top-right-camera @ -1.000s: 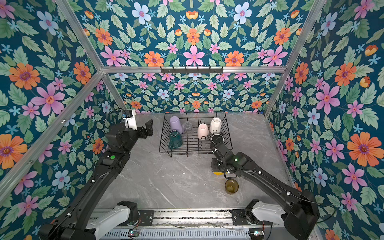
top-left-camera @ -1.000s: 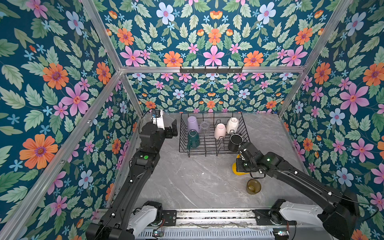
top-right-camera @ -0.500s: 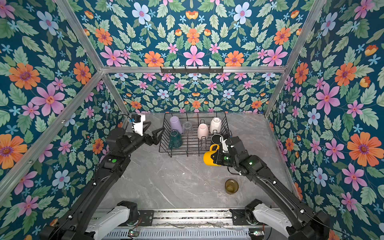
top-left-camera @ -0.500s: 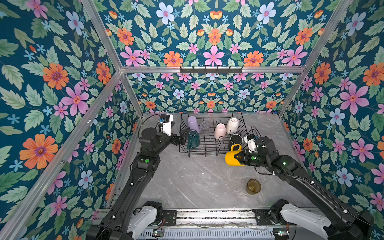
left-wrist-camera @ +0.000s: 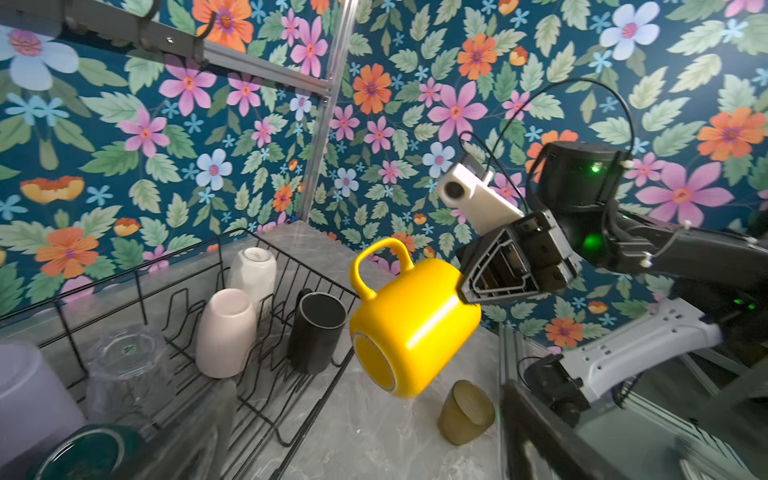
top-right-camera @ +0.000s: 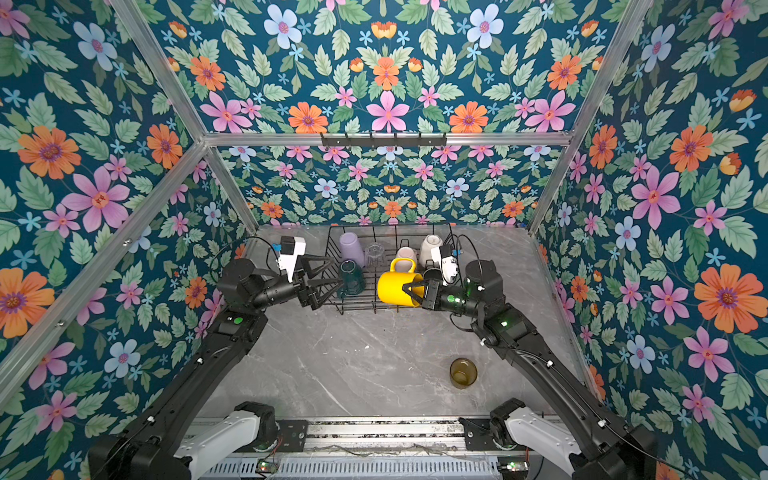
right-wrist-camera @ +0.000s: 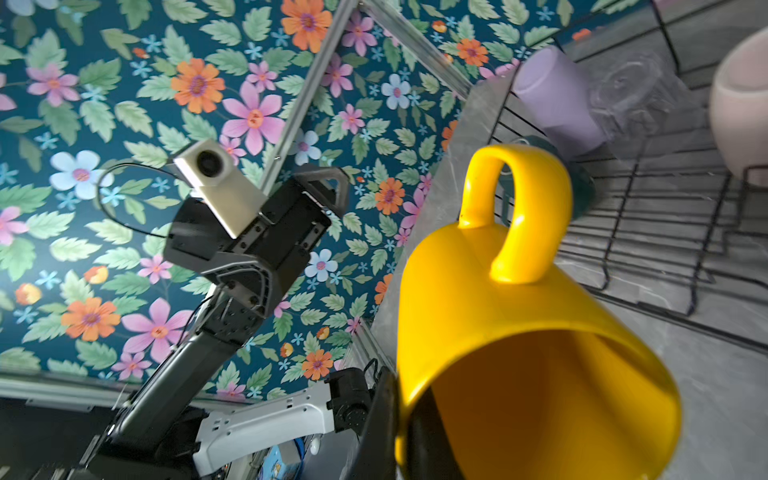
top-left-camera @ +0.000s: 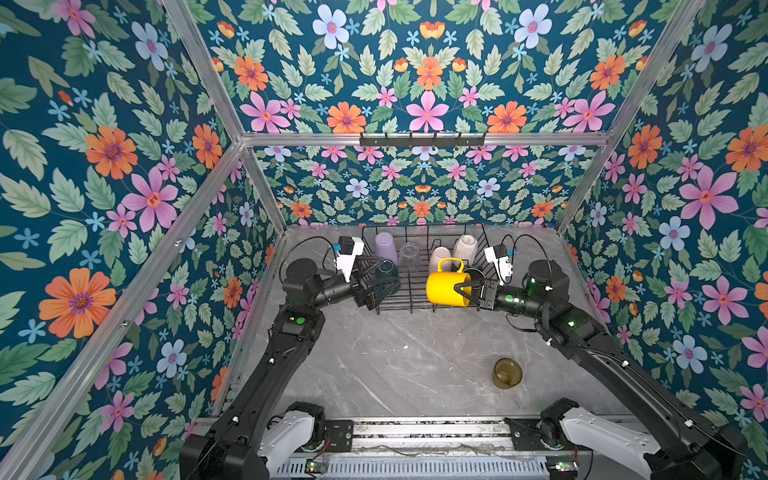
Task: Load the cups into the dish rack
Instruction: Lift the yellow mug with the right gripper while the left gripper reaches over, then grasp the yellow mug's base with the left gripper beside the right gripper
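Yellow mug [top-left-camera: 444,286] now lifted off table [top-left-camera: 395,361] to dish rack [top-left-camera: 415,291] front, right tool [top-left-camera: 460,289] pinching its rim; invert fully, then lower inside.

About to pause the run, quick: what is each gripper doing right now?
Left gripper: open, holding nothing.
Right gripper: closed on the rim of the yellow mug, which it holds off the table.

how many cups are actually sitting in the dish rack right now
6: lilac tumbler, clear glass, pale pink mug, white mug across the back; dark green mug front left, black mug front right. None seem hidden.
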### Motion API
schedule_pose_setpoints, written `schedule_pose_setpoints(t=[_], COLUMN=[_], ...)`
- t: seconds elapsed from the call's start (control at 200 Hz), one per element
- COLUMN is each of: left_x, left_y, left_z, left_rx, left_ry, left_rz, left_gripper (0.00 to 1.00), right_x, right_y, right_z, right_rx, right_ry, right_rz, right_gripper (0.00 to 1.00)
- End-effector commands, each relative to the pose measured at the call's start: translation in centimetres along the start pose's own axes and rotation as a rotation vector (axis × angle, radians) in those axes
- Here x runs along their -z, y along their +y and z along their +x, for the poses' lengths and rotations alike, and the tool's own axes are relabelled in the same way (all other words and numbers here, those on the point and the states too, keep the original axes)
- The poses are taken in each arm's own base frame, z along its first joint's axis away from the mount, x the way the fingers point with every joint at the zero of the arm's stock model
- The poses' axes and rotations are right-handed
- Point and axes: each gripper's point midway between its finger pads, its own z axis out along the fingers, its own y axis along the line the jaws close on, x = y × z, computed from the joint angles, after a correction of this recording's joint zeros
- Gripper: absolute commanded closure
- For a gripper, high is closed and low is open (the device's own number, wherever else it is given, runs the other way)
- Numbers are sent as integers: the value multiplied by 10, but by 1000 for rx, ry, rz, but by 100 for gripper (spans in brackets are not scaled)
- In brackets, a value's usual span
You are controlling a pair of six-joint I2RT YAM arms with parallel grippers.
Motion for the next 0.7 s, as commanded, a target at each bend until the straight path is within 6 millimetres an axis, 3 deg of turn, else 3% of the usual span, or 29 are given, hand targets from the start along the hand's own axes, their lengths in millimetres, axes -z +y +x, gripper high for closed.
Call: schedule_pose_setpoints(t=[0.0,0.285,0.695], left_x=[0,-1,1], left_y=[-17,-26,-47], left_z=[-4,0,-1], left_rx=[-15,4,-1], left_ry=[-4,8,13], left_rz=[94,152,253], left_gripper=[0,0,0], right_x=[4,-5,-25], right_y=[49,90,105], right_z=[-16,-5,-6], right_rx=[207,389,443], right_ry=[-47,-6,21], right_rz=[-180,-301,-383], right_gripper=[100,100,100])
